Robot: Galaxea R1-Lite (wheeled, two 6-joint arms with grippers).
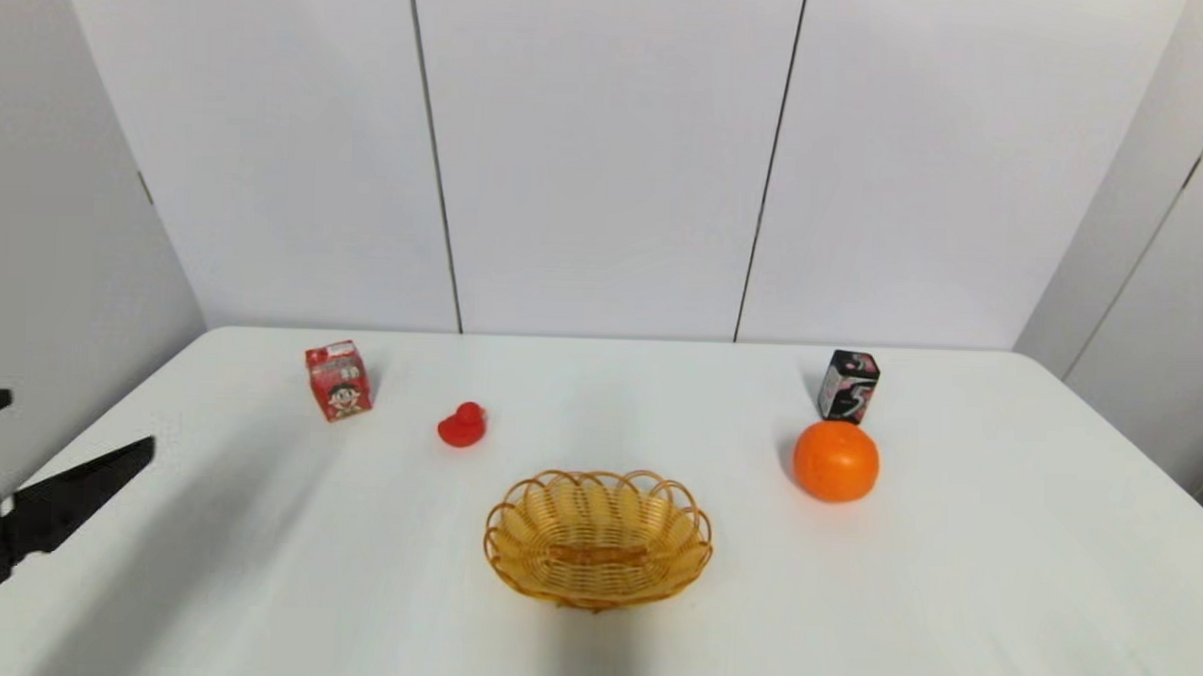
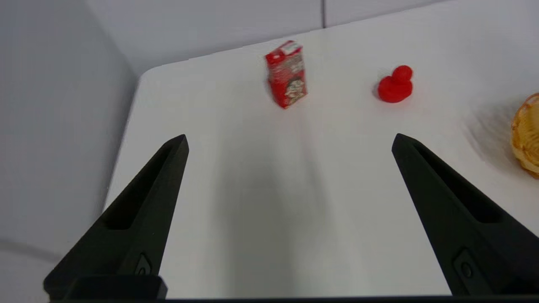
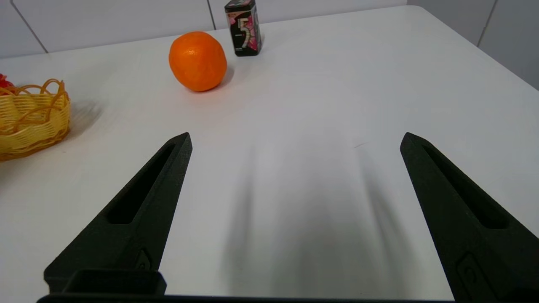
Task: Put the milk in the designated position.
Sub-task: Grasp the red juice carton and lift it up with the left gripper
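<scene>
Black-and-pink box point(image 3: 244, 27), far right part of the table, large white numeral "5" on front, milk point(image 2: 286, 74) print illegible

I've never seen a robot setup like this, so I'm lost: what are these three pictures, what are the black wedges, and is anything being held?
It is a two-armed robot at a white table. One picture looks down from its head; the other two come from cameras on each wrist. The black wedges are each arm's fingers. The left gripper is open, facing the milk, a small red carton standing beside a red toy duck. The right gripper is open too, over bare table near an orange and a black-and-pink box. A wicker basket sits in the middle. Nothing is held.
</scene>
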